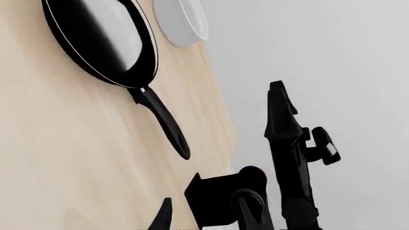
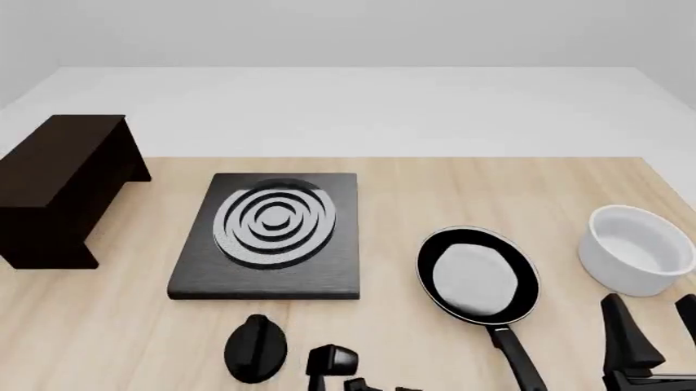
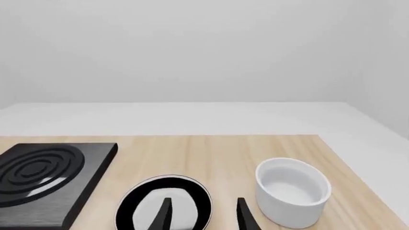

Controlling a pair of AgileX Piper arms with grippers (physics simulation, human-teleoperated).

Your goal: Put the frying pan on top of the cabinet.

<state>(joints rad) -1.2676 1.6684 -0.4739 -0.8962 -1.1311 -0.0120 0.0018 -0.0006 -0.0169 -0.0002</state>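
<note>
Frying pan (image 2: pixel 478 277) lay flat on table (image 2: pixel 109 326) between stove plate (image 2: pixel 272 236) and white bowl (image 2: pixel 636 248); cabinet (image 2: pixel 60 187) stood far left. Right gripper (image 3: pixel 201 215) fingers parted, empty; left gripper (image 2: pixel 326 362) fingers' state unclear.

Left arm: low at the near table edge, wrist rolled sideways, near the stove plate (image 2: pixel 269 236).
Left gripper (image 2: pixel 326 371): only partly in view; jaw spread not clear.
Right arm: near the white bowl at far right, aimed forward.
Right gripper (image 3: pixel 203 215): fingertips apart, holding nothing.
</note>
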